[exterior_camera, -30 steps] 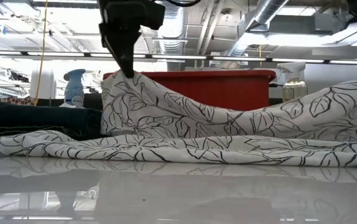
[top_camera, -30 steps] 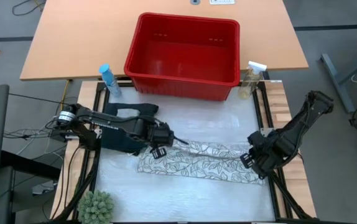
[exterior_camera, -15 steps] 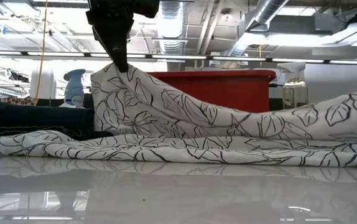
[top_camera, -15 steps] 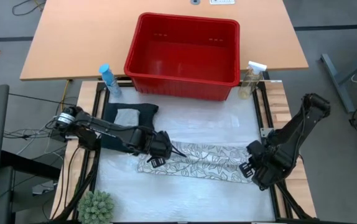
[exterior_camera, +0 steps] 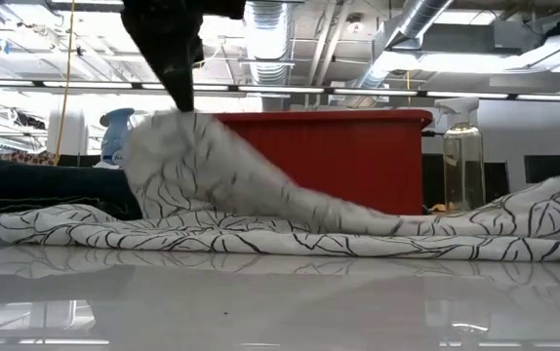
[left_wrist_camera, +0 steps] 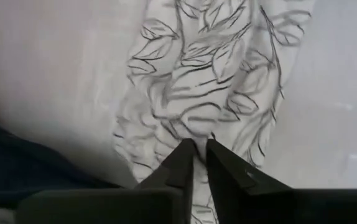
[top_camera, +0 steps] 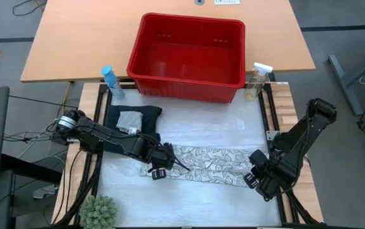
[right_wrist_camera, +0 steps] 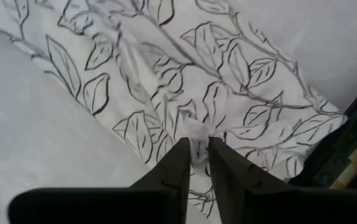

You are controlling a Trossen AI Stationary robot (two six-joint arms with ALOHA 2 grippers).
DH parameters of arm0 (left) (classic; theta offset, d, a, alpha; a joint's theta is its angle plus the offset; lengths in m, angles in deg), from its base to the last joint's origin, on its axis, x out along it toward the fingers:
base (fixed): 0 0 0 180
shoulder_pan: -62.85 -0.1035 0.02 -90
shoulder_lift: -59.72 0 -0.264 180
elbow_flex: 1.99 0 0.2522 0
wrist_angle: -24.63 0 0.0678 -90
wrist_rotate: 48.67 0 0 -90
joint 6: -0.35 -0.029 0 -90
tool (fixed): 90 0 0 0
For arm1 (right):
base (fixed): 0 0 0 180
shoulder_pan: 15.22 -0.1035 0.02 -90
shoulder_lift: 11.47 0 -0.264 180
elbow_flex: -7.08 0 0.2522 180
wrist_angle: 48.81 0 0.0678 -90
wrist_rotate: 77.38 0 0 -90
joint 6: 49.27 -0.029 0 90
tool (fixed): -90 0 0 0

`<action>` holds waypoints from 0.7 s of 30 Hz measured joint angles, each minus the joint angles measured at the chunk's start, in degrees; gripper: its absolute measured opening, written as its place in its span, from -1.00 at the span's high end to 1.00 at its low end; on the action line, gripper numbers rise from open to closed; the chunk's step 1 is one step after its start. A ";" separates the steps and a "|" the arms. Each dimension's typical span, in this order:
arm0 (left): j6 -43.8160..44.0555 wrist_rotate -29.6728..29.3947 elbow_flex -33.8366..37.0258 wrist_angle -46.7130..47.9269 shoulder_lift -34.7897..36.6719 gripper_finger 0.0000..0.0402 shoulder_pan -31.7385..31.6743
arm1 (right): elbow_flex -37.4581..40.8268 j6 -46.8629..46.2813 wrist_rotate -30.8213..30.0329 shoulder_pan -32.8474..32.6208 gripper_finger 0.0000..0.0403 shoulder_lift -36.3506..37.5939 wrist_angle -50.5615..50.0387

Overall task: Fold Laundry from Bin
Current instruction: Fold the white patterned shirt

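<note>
The white leaf-print cloth (top_camera: 208,164) lies as a long strip across the table's middle, its lower layer flat on the white surface. My left gripper (top_camera: 162,168) is shut on its left end, which stands up as a peak (exterior_camera: 178,122) under the fingers. My right gripper (top_camera: 254,178) is shut on its right end, which sits lower (exterior_camera: 553,200). The red bin (top_camera: 189,57) stands at the far side. Dark trousers (top_camera: 116,130) lie at the left with a small grey cloth (top_camera: 130,119) on top. My left gripper pinches a raised bit of the cloth's left end (left_wrist_camera: 198,138) between its two fingertips, coming steeply from above. The cloth hangs from it as a tent, its skirt on the table. My right gripper pinches a small raised fold at the cloth's right end (right_wrist_camera: 197,132) between its fingertips, also from above. That end is held well up off the table, with the cloth sloping up to it.
A blue spray bottle (top_camera: 109,79) and a clear spray bottle (top_camera: 257,79) flank the bin. A small green plant (top_camera: 98,212) sits at the near left corner. The table frame's dark rail (right_wrist_camera: 352,143) runs close beside the cloth's right end.
Both grippers have moved toward the table's near edge and sunk a little, carrying the cloth's held edge over its lower layer. The strip is narrower now. Its right end has dropped markedly in the low view, and the left peak has slid left.
</note>
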 joint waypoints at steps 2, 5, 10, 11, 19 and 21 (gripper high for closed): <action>-0.19 0.88 0.68 -0.03 0.00 0.76 0.34 | 0.02 0.54 0.10 -0.59 0.55 -0.35 0.06; -1.64 1.88 1.35 -0.42 0.00 0.62 0.98 | 0.02 0.58 0.21 -1.70 0.48 -0.27 -0.19; -4.90 6.05 1.41 -0.76 0.00 0.41 1.60 | 0.02 0.76 0.32 -3.73 0.33 -0.20 0.19; -4.26 5.56 1.41 -0.76 0.00 0.38 1.62 | 0.02 0.80 0.55 -4.28 0.29 -0.20 0.56; -5.34 -0.48 1.87 -10.28 0.12 0.30 1.05 | 0.02 1.60 0.18 -8.34 0.04 -0.21 1.63; -6.99 2.48 3.89 -17.05 0.05 0.30 -0.02 | 0.04 1.57 -2.91 -8.72 0.02 -0.20 1.69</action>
